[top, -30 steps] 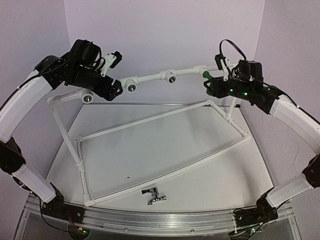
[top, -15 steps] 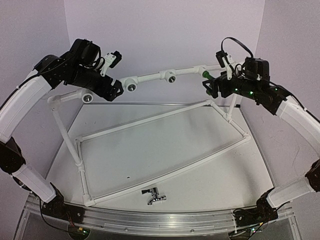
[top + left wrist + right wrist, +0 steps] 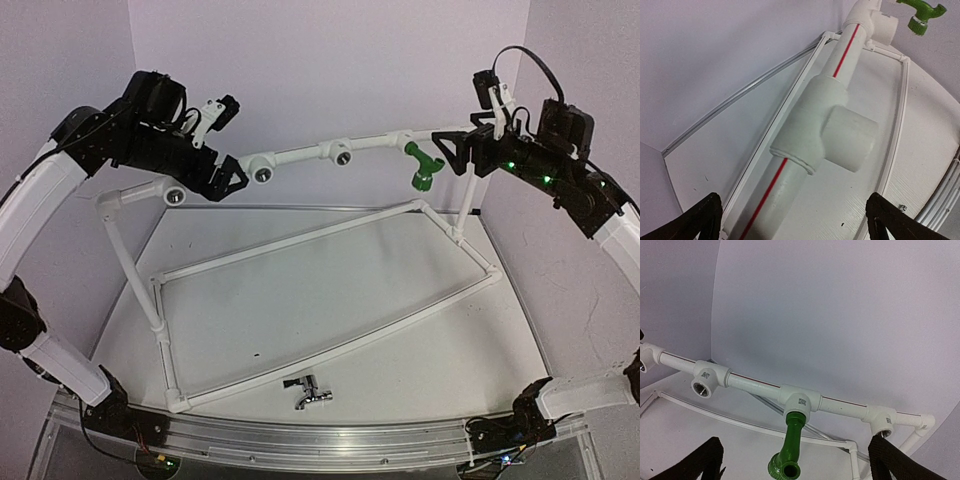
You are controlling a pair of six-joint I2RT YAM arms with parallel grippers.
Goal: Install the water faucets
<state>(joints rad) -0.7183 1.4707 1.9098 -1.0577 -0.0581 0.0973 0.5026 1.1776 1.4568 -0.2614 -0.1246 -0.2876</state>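
Observation:
The green faucet [image 3: 421,166] hangs screwed into a tee socket [image 3: 800,402] on the white pipe rail [image 3: 300,155], spout down; it also shows in the right wrist view [image 3: 791,447] and the left wrist view [image 3: 920,14]. My right gripper [image 3: 453,156] is open just right of the green faucet and apart from it. My left gripper [image 3: 230,181] is open and straddles the rail [image 3: 775,192] below a tee [image 3: 832,127], without gripping it. The chrome faucet [image 3: 308,392] lies on the table near the front edge.
The white pipe frame [image 3: 320,300] lies across the table, with uprights at the left [image 3: 130,265] and right [image 3: 465,205]. Empty sockets [image 3: 264,172] [image 3: 343,155] [image 3: 176,196] face forward on the rail. Walls stand close behind and beside.
My right gripper has let go of the green faucet and drawn back to the right. The faucet stays in its socket. The left arm has shifted slightly.

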